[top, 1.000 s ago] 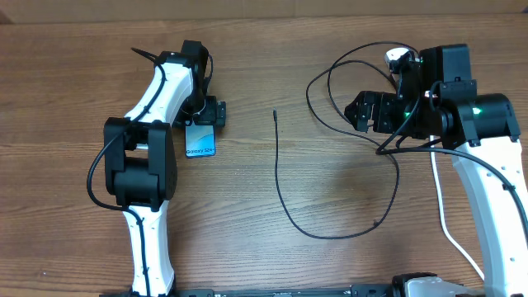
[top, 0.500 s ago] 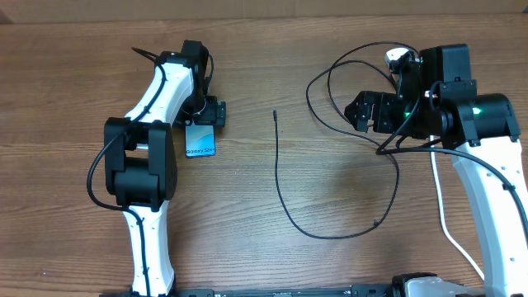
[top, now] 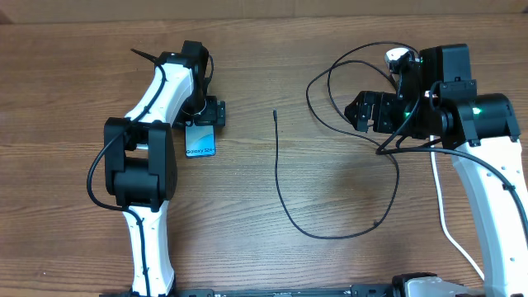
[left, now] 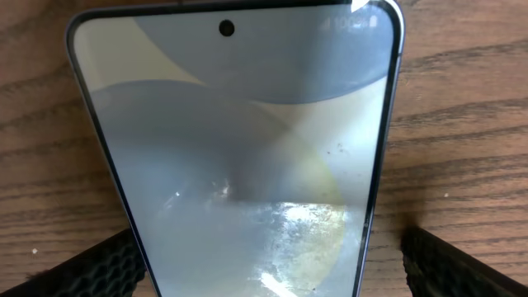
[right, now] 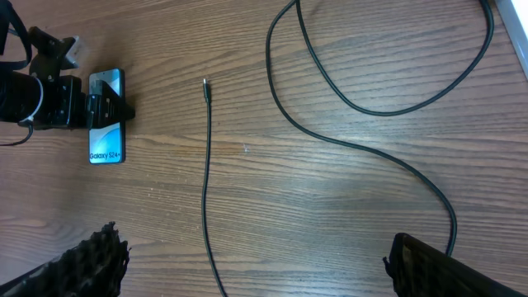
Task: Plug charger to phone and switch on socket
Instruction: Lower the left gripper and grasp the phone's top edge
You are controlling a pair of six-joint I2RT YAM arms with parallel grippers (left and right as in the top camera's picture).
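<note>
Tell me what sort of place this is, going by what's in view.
Probably a robot test bench rather than a home desk: a wood-grain table with a left arm and a right arm mounted at it, plus a Galaxy phone and a loose black charger cable.

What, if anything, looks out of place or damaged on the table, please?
Nothing looks damaged or spilled. The charger sprawls in loose loops across the table, its connector tip lying unplugged, clearly apart from the phone.

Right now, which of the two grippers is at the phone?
The left gripper: its open fingers flank the phone, while the right gripper hangs far off above the black cable.
</note>
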